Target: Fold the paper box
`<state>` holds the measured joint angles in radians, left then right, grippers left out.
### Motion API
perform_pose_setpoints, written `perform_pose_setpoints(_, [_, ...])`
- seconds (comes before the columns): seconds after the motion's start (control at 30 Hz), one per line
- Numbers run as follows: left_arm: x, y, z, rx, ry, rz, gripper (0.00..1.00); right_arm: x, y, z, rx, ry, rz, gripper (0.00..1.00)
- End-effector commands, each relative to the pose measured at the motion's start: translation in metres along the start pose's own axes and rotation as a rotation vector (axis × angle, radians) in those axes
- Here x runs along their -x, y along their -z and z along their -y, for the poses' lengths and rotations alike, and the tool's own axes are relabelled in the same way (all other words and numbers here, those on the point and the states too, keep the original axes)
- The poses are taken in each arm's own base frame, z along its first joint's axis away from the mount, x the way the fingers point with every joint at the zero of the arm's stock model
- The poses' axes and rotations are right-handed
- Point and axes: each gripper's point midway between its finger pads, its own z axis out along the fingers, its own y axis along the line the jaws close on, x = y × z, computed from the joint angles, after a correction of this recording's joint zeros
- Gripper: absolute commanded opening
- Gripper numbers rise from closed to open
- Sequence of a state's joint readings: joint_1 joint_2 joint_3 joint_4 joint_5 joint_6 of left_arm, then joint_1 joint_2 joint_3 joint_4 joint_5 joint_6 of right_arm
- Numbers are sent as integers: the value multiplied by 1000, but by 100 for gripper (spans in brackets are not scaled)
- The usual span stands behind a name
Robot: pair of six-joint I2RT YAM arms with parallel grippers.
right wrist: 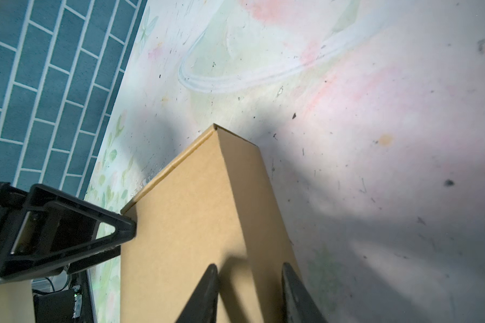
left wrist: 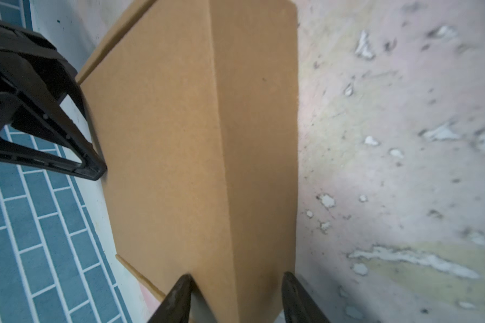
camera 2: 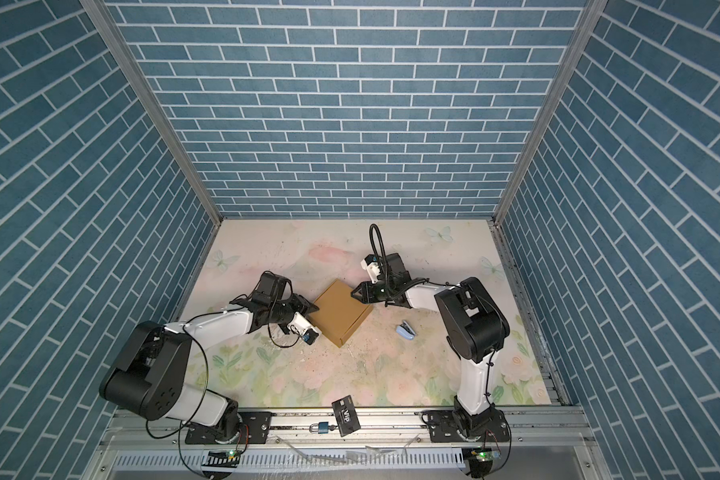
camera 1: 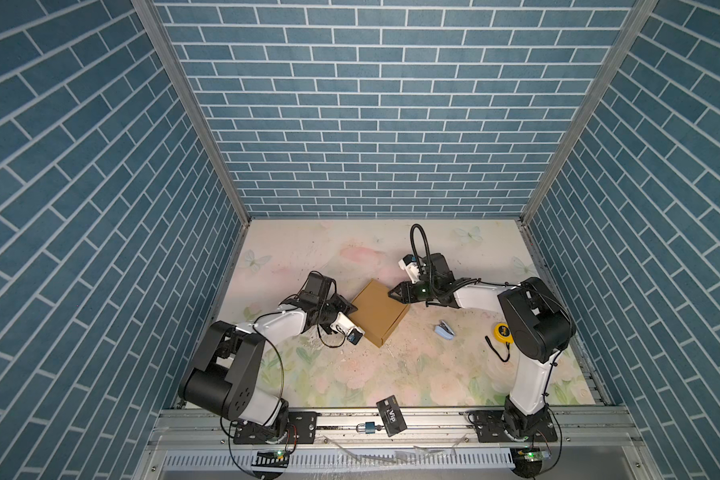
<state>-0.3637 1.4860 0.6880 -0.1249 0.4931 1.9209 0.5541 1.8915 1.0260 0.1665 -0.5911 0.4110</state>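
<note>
Blue brick-patterned panels are set around three sides of a table covered with a pale floral sheet, whose print is seen scuffed, speckled and flaked to white patches in the wrist views. Near the middle of the table the paper box is laid flat and closed. It is a shallow, squarish mailer of plain tan corrugated cardboard with a matte, faintly grainy face, crisp folded edges and a narrow side wall turned toward the front right. It is set diamond-wise in both top views, one corner pointed at the back panels and the opposite corner at the front rail, so that its edges run diagonally. Being nearly square, it shows no long axis that can be made out. The left gripper is placed at the box's left corner and the right gripper at its far right edge. In each wrist view two black tapered fingers are seen parted, with the fold between top face and side wall lying between them. Whether the cardboard is clamped cannot be told for either gripper. Well apart to the right a light blue stapler and a yellow tape measure are laid. A black "VIP" card is rested on the front rail beside a small padlock.
</note>
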Motion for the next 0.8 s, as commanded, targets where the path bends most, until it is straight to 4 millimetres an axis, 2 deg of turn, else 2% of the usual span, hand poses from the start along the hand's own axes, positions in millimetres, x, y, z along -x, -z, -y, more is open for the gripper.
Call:
perform_pose_setpoints(0.0, [40, 10, 33, -134, 27, 161, 58, -10, 12, 11, -41, -17, -35, 37])
perform_pose_setpoints(0.03, [46, 15, 23, -123, 10, 173, 59, -10, 12, 12, -41, -23, -28, 37])
perform_pose_setpoints(0.13, [66, 21, 24, -143, -2, 214, 62, -15, 8, 17, -38, -49, -32, 37])
perform_pose_setpoints(0.23, [77, 19, 21, -147, -12, 204, 63, -16, 7, 21, -49, -84, -22, 37])
perform_pose_setpoints(0.43, [94, 3, -24, -10, 67, 140, 64, -18, 8, 23, -59, -103, 0, 37])
perform_pose_setpoints(0.57, [109, -9, -32, 16, 27, 127, 64, -19, 11, 22, -59, -118, 15, 36])
perform_pose_setpoints(0.6, [111, -14, -21, 0, 17, 128, 64, -20, 11, 21, -60, -116, 12, 36])
perform_pose_setpoints(0.77, [108, -24, -19, 0, 41, 109, 64, -22, 9, 21, -84, -115, -5, 36])
